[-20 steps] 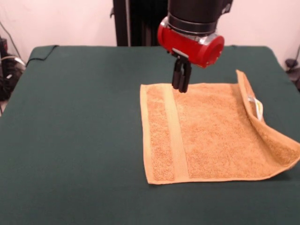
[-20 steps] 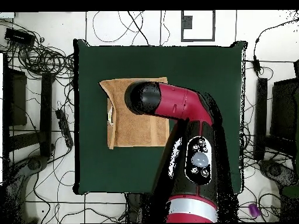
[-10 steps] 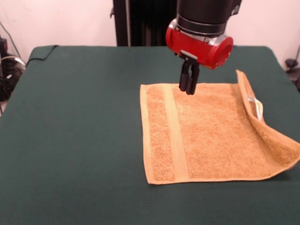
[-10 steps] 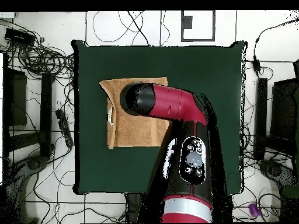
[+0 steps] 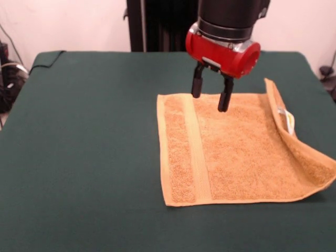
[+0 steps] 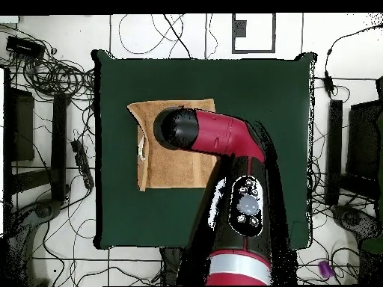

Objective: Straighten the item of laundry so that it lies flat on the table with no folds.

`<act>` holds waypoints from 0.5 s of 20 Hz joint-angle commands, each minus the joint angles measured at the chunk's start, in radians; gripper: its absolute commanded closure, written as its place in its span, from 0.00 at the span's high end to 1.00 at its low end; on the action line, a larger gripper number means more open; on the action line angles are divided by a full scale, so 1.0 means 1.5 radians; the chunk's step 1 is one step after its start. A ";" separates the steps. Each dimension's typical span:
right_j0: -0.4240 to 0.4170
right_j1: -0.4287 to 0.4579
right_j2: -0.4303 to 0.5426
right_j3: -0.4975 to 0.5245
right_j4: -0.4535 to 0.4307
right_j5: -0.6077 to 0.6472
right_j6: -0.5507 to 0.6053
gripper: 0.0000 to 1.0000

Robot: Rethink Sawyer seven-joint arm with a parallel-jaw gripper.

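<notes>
The orange-tan towel (image 5: pixel 236 149) lies on the dark green table (image 5: pixel 84 147), mostly flat, with a woven band near its left side in the front view. Its right edge is folded over toward the middle, and a small white label (image 5: pixel 287 118) shows on that fold. My gripper (image 5: pixel 210 96) is open and empty, with the fingers apart, high above the towel. In the overhead view the towel (image 6: pixel 161 168) lies at the table's left part, with the fold along its left side, and the arm (image 6: pixel 213 134) hides the gripper.
The table's edges (image 6: pixel 101 149) are close to the towel's folded side in the overhead view. Cables and equipment (image 6: pixel 45 75) lie on the floor around the table. The robot's pedestal (image 5: pixel 152 23) stands behind the far edge.
The gripper has opened; its fingers were together before. It moved a little to the right in the front view over the towel. The towel has not moved.
</notes>
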 commanded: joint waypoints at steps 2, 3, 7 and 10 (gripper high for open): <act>0.034 0.055 0.071 0.075 0.018 -0.012 0.081 1.00; 0.039 0.056 0.066 0.072 0.017 -0.010 0.086 1.00; 0.067 0.056 0.037 0.054 0.010 0.021 0.109 1.00; 0.079 0.045 0.029 0.056 0.023 0.054 0.126 1.00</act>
